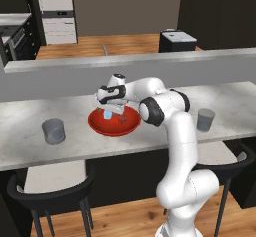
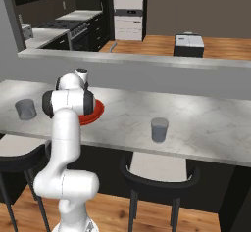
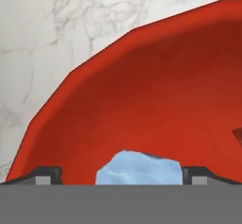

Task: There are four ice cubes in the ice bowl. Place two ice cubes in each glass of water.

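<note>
While claw (image 3: pixel 121 176) gapes, ice cube (image 3: pixel 139 167) lies crosswise between tips.

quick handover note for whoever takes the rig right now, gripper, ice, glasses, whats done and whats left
Gripper: open, down inside the red bowl, one ice cube between its fingertips, not yet gripped.
Bowl: mid-counter. One glass stands to its left, the other glass to its right, both apart from the bowl.
Done: no ice can be made out in either glass.
Left: close on this cube, carry it to a glass, then repeat until each glass has two.
</note>
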